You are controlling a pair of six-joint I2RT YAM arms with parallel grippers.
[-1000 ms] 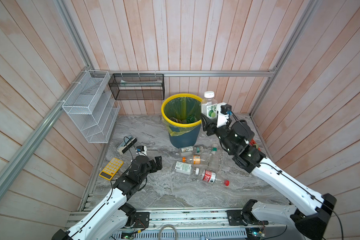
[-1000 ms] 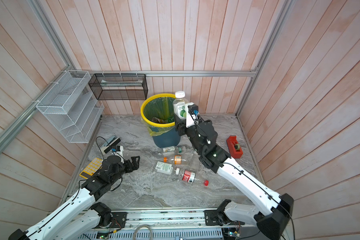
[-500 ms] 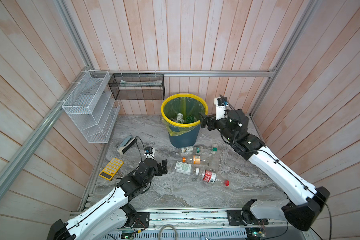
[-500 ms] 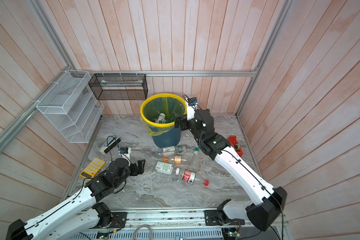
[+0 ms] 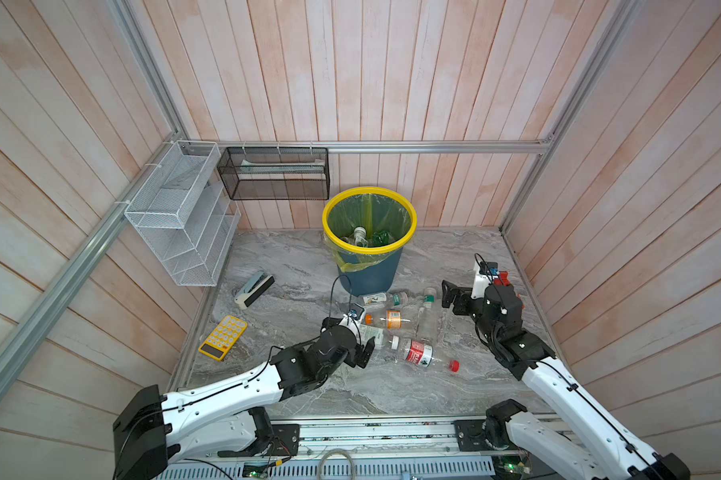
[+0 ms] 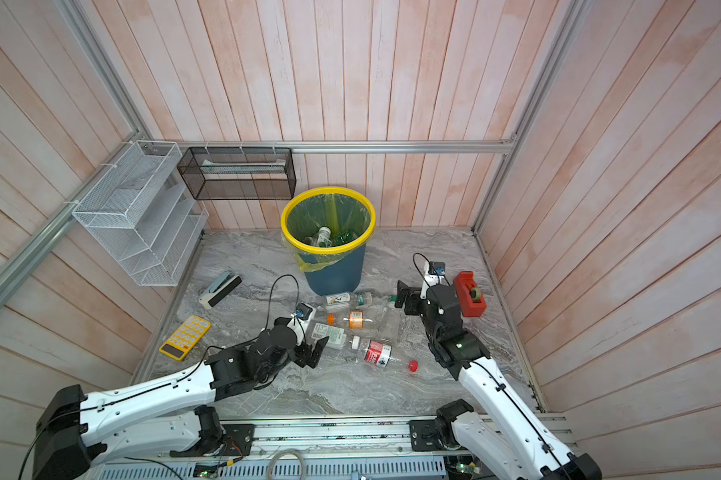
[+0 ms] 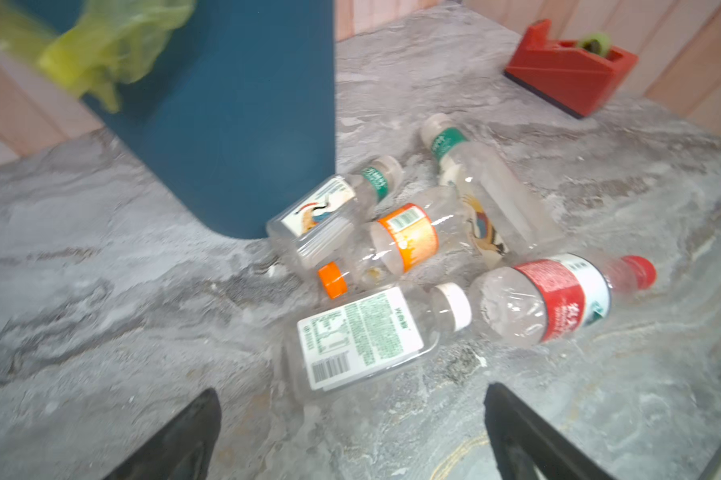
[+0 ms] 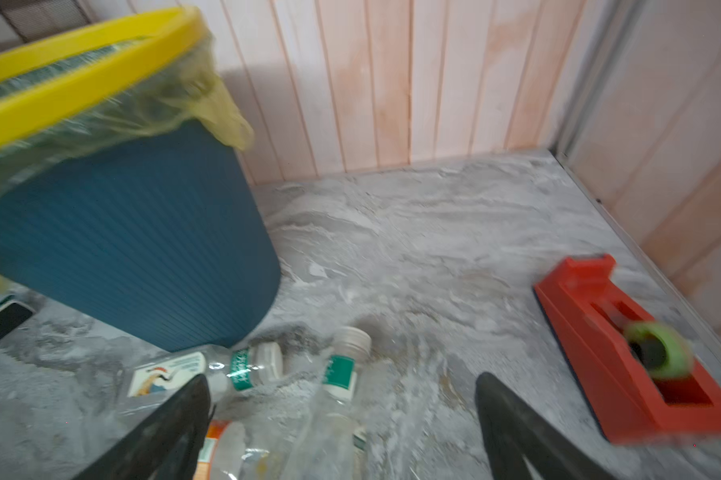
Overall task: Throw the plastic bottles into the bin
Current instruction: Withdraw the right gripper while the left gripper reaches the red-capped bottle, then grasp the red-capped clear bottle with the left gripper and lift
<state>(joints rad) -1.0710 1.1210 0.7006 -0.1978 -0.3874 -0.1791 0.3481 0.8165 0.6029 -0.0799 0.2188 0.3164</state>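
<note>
Before the bin (image 5: 369,278), bottles (image 5: 392,320) cluster; left end effector (image 5: 363,353), right end effector (image 5: 452,297) spread; tape dispenser (image 6: 468,297) nearby.

Change: right gripper (image 5: 449,296) dropped its bottle (image 5: 359,235) into bin (image 5: 369,275), then lowered; left gripper (image 7: 350,392) advanced, white-label bottle (image 7: 360,337) just ahead of jaws.

grey marbled tabletop (image 5: 308,266) with scattered clutter
the blue bin (image 5: 369,276) stands near the back wall; five clear bottles (image 7: 360,338) lie on their sides in a cluster just in front of it. a yellow calculator (image 5: 223,343) and a stapler (image 5: 254,289) lie to the left, a red tape dispenser (image 6: 469,294) to the right.
</note>
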